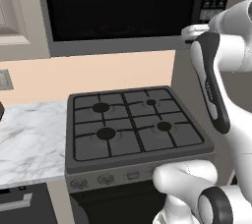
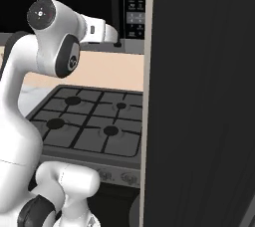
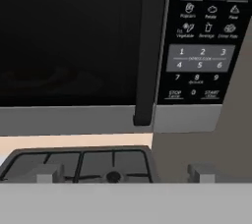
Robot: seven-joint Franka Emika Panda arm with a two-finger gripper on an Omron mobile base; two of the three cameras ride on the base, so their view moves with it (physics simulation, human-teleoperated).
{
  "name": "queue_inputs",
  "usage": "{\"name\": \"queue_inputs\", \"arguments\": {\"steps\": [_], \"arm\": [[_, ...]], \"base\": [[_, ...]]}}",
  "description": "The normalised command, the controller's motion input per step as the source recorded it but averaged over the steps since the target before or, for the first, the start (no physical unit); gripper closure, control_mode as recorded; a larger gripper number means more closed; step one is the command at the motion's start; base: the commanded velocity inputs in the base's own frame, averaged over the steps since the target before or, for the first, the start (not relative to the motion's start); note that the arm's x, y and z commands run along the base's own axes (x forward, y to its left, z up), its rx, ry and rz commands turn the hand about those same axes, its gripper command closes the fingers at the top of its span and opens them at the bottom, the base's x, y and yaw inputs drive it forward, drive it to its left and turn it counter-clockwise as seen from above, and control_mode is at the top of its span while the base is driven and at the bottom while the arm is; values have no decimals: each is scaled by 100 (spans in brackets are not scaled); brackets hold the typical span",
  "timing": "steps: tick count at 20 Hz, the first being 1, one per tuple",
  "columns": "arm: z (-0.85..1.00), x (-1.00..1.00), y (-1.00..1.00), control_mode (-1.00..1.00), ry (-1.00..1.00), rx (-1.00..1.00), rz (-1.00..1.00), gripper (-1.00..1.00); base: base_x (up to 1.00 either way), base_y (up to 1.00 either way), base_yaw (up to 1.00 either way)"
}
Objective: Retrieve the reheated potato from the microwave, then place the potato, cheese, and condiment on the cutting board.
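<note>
End effector (image 3: pixel 125 173) stands wide and empty just before the closed microwave (image 1: pixel 123 12), whose vertical door handle (image 3: pixel 145 51) sits beside the button panel (image 3: pixel 202 41); risk judged: a misaligned reach could strike a button or slip off the handle, leaving the door shut.

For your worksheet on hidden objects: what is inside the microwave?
The microwave door is shut. Through its dark glass only a faint shape shows low down, too dim to name. The open gripper faces the door handle.
</note>
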Motion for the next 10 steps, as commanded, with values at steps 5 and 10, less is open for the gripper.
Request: {"name": "queue_inputs", "arguments": {"steps": [5, 10], "arm": [[8, 16, -16, -100, -12, -3, 0, -100], [14, 27, -16, -100, -3, 0, 0, -100]], "base": [[0, 0, 0], [0, 0, 0]]}}
